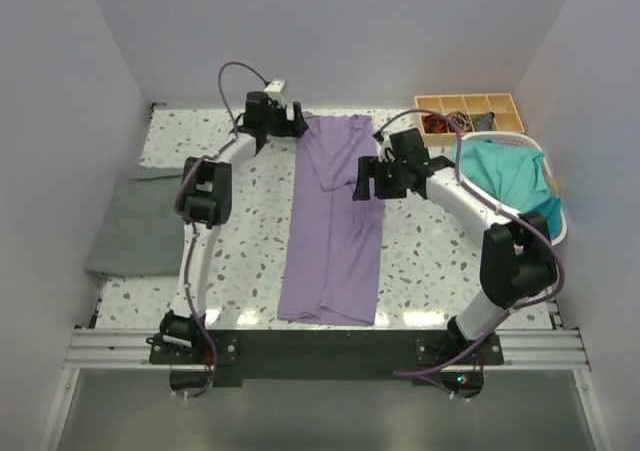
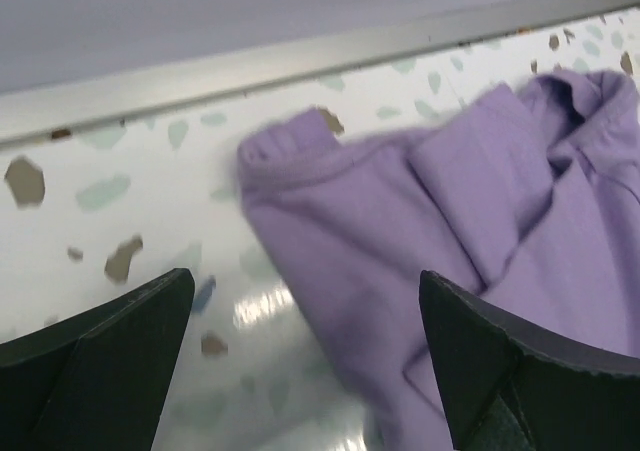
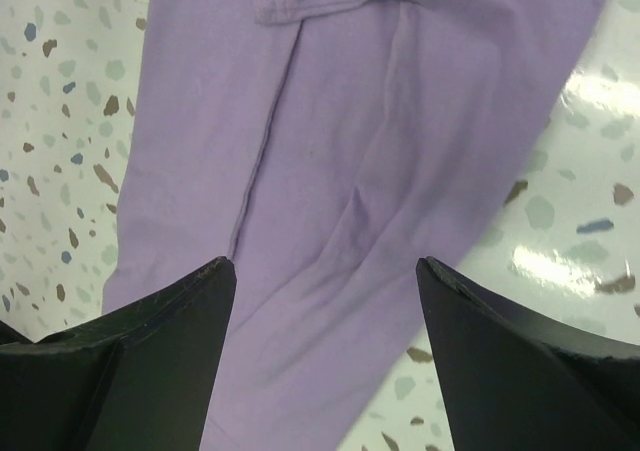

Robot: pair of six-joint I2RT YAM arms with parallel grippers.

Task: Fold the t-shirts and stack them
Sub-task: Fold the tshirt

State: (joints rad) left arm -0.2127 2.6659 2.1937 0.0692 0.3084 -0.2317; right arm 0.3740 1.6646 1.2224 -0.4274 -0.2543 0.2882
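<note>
The speckled surface (image 1: 250,231) carries everything. The purple t-shirt (image 1: 335,231) lies down its middle as a long narrow strip, from the far edge almost to the near edge, with its sides already turned in. A grey t-shirt (image 1: 135,221) lies folded at the left edge. At the right edge a white basket (image 1: 563,226) holds teal t-shirts (image 1: 505,176), and a wooden tray (image 1: 470,106) sits in the far right corner.

The left claw (image 1: 293,121) is spread wide and holds nothing. It hangs at the far edge, just beside the strip's far left corner, where the left wrist view shows the cloth rumpled. The right claw (image 1: 368,179) is also spread and empty. It sits over the strip's right side, a little nearer than the left claw.

The step in hand looks like the crosswise fold, bringing the far end over toward the near edge. To do it well:

- Each claw should take its own far corner, so the right one likely needs to move farther out first.
- Pinch through every layer, or the tucked-in sides may fall open.
- Raise both corners level and carry them together, keeping the strip's long edges lined up.
- The rumpled far left corner may drag a crease into the fold, so grip beyond the bunching.
- Lay the cloth down before letting go.
</note>
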